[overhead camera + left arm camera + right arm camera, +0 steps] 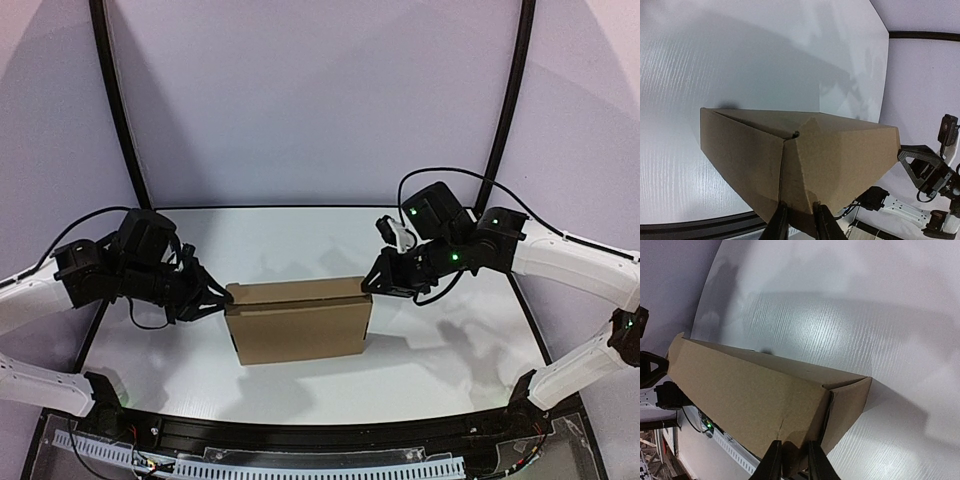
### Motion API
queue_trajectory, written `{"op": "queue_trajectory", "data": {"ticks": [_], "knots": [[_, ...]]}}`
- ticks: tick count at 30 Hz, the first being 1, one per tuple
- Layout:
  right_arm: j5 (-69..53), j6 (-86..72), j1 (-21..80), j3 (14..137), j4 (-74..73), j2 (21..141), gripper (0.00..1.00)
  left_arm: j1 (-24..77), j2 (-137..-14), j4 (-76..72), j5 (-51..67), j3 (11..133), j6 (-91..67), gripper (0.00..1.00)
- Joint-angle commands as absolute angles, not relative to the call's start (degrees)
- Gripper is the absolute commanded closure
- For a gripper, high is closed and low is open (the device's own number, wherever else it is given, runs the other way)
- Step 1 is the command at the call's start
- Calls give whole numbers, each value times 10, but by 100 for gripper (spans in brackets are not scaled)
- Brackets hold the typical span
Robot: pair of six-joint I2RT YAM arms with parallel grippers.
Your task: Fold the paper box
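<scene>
Slotted cable duct (pixel 300 466) runs along the bottom edge of the top view, nearest the lens. Above it, at frame centre, the paper box (pixel 298 320) sits on the white counter (pixel 450 350), folded into a closed oblong with its long side facing the bottom edge. Left hand (pixel 218 297) meets the box's left end; right hand (pixel 372 280) meets its upper right corner.

Left wrist view: two dark fingers (pixel 780 222) at bottom centre, drawn together on a cardboard edge at the box's (pixel 840 150) end. Box fills mid-frame, with the counter (pixel 715 50) across the upper left.

Right wrist view: fingers (pixel 771 460) at bottom centre pinch the box's (pixel 750 400) near end panel. Box runs from there toward the left edge, with the counter (pixel 865 315) across the upper right.
</scene>
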State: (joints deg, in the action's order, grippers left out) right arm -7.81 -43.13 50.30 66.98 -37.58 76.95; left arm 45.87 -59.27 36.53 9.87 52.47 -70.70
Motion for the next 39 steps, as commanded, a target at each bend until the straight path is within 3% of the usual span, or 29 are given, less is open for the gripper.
{"op": "queue_trajectory", "data": {"ticks": [1, 10, 14, 16, 22, 28, 39], "knots": [[-67, -409, 505, 652, -481, 791, 78, 461, -583, 495, 119, 498, -685, 74], [-80, -395, 506, 659, -485, 809, 77, 461, -585, 519, 116, 504, -678, 68], [-74, -390, 507, 664, -485, 811, 76, 461, -567, 487, 75, 518, -684, 57], [-73, -387, 507, 669, -482, 814, 76, 461, -564, 469, 54, 537, -681, 44], [-75, -380, 507, 682, -486, 820, 75, 459, -567, 475, 14, 569, -679, 36], [-78, -381, 507, 676, -483, 820, 75, 457, -564, 406, 28, 524, -712, 38], [-69, -396, 507, 665, -480, 818, 75, 457, -551, 377, 66, 438, -755, 67]]}}
